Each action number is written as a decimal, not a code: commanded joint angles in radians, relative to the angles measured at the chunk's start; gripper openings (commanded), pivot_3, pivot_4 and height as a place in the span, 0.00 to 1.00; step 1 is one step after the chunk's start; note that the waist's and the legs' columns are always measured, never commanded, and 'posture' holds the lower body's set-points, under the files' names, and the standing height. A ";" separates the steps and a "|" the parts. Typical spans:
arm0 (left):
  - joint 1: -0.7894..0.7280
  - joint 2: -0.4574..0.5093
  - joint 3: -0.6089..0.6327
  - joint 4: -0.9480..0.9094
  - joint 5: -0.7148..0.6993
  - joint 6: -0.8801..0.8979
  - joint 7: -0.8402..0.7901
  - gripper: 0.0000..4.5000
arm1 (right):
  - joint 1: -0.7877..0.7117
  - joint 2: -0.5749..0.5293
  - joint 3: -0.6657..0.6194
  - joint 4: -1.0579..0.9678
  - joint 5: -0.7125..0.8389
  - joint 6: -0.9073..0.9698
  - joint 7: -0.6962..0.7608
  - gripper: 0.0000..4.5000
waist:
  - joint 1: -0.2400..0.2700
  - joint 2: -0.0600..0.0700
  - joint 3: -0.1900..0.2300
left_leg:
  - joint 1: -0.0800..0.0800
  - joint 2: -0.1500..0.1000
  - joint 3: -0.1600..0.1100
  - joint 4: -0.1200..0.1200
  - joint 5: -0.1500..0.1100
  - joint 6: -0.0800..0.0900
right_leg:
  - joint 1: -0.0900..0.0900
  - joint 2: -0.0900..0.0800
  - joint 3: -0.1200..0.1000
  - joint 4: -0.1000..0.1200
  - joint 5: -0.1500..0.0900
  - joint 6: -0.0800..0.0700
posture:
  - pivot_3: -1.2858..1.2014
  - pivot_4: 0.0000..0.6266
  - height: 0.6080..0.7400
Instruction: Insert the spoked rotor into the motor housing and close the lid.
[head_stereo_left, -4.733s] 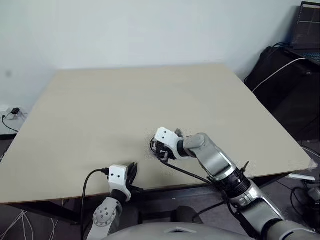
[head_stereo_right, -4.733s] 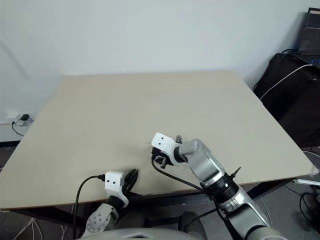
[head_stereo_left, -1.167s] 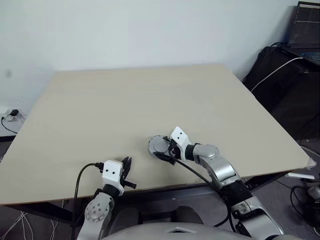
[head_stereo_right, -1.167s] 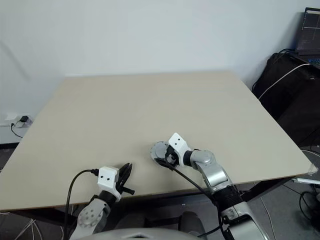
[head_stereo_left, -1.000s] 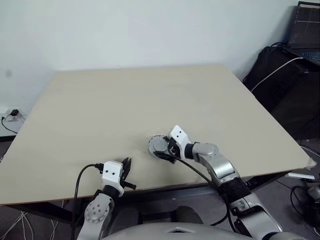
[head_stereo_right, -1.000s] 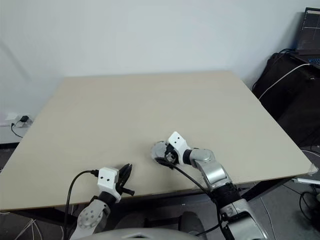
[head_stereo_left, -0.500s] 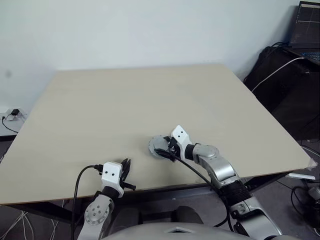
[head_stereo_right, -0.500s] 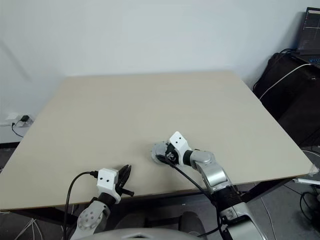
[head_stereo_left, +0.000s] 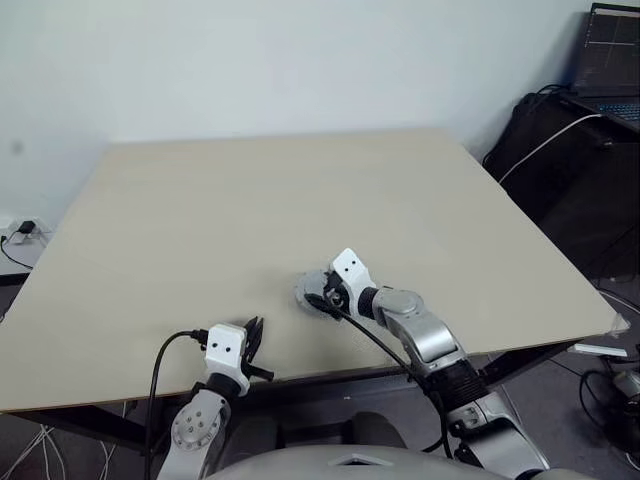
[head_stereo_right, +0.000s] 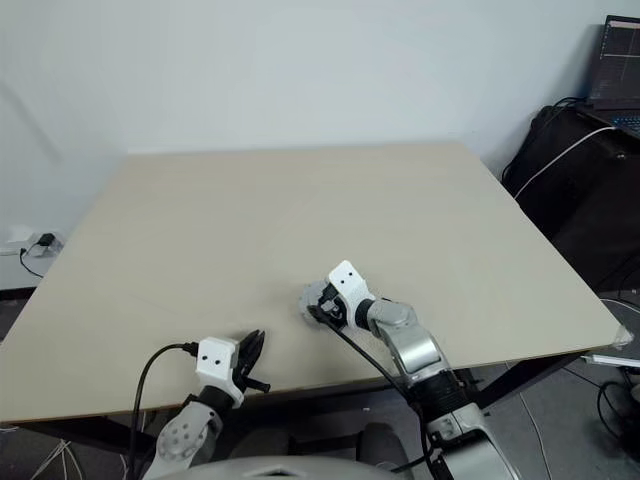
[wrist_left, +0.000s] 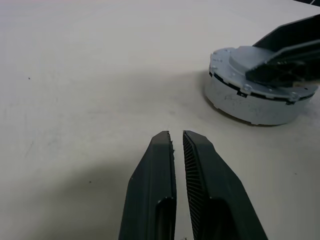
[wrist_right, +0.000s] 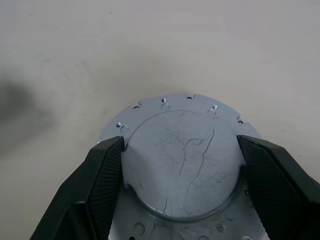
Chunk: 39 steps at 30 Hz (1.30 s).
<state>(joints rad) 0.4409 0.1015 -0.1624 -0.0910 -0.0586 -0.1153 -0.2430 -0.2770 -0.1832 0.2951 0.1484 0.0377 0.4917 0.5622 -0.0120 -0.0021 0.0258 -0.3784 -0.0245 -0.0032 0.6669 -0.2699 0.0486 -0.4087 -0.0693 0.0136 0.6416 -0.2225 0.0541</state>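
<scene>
Silver-grey lid (wrist_right: 182, 170) is gripped at its raised centre by the right gripper (wrist_right: 181, 172) on the beige table (head_stereo_left: 250, 210)
The lid is seen smooth face up, seated flat on a round grey assembly (wrist_left: 257, 102) near the table's front edge; a dark seam runs round the side of that assembly, and small holes dot the lid's outer flange. The right gripper's two black fingers (wrist_right: 102, 175) are spread wide and pressed against opposite sides of the raised centre, so the lid is held between them. The left gripper (wrist_left: 176, 137) is held low over bare table near the front edge, to the left of the assembly and apart from it; its fingers are drawn almost together with only a thin slit between, and nothing is held in them
</scene>
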 joint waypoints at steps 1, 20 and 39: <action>-0.006 -0.006 0.001 -0.033 -0.010 -0.016 -0.001 0.09 | -0.036 0.009 -0.027 -0.004 0.001 -0.001 -0.027 0.73 | 0.000 0.000 0.000 | 0.000 0.000 0.000 0.000 0.000 0.000 | 0.000 -0.001 0.000 0.000 0.000 0.000 | 0.52 0.00 1.00; -0.009 -0.003 0.002 -0.006 -0.012 -0.030 -0.011 0.09 | -0.073 -0.048 0.033 0.002 -0.006 0.120 0.069 0.73 | 0.001 0.001 -0.001 | 0.000 -0.001 0.000 0.000 0.000 0.000 | 0.000 0.002 -0.001 -0.001 0.000 0.000 | 0.52 0.00 1.00; -0.004 0.000 -0.006 -0.045 -0.004 -0.008 -0.004 0.09 | -0.065 -0.070 0.073 0.015 -0.051 0.143 0.041 0.73 | 0.001 0.002 -0.002 | 0.000 -0.001 0.000 0.000 0.000 0.000 | 0.000 0.000 -0.001 -0.001 0.000 0.000 | 0.52 0.00 1.00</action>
<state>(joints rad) 0.4447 0.1023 -0.1673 -0.0845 -0.0617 -0.1161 -0.2487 -0.3494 -0.2449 0.3502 0.1450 0.0162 0.6012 0.6235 -0.0107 -0.0004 0.0237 -0.3785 -0.0252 -0.0033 0.6666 -0.2699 0.0487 -0.4082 -0.0691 0.0128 0.6408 -0.2227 0.0544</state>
